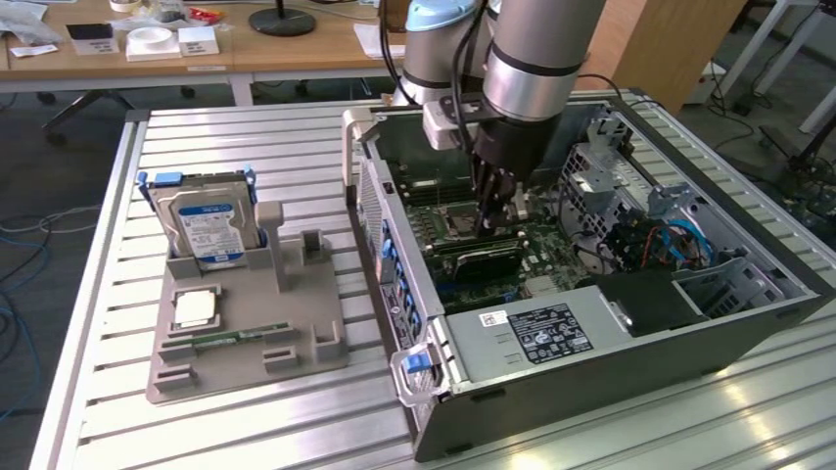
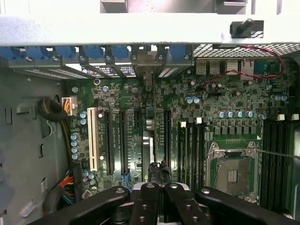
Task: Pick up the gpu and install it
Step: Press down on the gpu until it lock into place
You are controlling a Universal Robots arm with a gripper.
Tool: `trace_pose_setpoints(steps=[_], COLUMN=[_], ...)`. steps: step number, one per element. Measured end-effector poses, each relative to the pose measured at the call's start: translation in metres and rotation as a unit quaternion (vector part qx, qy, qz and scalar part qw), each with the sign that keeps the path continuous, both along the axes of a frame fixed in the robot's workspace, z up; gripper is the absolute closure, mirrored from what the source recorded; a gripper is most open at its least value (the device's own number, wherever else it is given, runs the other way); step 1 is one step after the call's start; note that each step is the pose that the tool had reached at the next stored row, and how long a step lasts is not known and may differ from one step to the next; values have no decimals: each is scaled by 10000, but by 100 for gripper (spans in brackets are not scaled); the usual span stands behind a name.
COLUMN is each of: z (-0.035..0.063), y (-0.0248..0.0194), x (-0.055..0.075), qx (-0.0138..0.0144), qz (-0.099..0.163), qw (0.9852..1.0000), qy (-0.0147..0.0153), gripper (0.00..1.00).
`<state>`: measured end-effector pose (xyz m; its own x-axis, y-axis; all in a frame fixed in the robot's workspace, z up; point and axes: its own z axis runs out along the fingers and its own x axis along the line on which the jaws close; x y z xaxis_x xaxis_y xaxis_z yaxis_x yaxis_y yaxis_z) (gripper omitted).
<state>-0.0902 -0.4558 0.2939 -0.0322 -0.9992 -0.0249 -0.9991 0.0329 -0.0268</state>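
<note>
Ribbed bare-metal table (image 1: 261, 411), matt grey plastic holder (image 1: 242, 367), wooden desk (image 1: 288, 51).

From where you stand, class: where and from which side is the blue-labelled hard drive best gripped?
Probably the exposed upper half of the hard drive, across its two flat faces, coming down from above: it stands upright on edge in the grey holder, which hides its lower part.
</note>
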Motion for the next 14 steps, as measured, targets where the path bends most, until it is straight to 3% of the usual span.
trace_pose_setpoints(steps=[14], z=[-89], y=[44], x=[-13], qx=[-1], qz=[-3], qw=[10000], qy=[0], gripper=[89])
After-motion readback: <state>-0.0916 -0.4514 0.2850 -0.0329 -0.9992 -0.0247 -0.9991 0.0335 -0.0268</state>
